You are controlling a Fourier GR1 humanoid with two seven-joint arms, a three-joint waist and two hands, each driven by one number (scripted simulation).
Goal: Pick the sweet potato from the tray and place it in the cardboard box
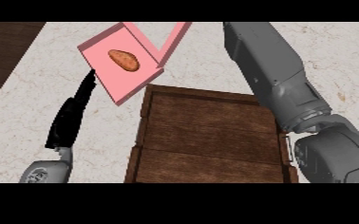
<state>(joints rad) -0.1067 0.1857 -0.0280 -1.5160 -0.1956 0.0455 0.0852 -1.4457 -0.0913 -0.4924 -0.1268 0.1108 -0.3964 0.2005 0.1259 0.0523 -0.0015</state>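
A brown-orange sweet potato lies on the flat pink panel of a pink box-like container at the upper left; a second pink wall rises at its right side. A dark wooden tray with low rims fills the lower middle, and nothing shows in it. My left hand stands left of the pink container with its fingers straight and pointing up, the fingertips close to the container's left edge. My right forearm runs from the lower right up past the picture's top, so its hand is hidden.
The counter is pale marble. A dark wooden strip shows at the far upper left corner. The right forearm crosses above the tray's right rim.
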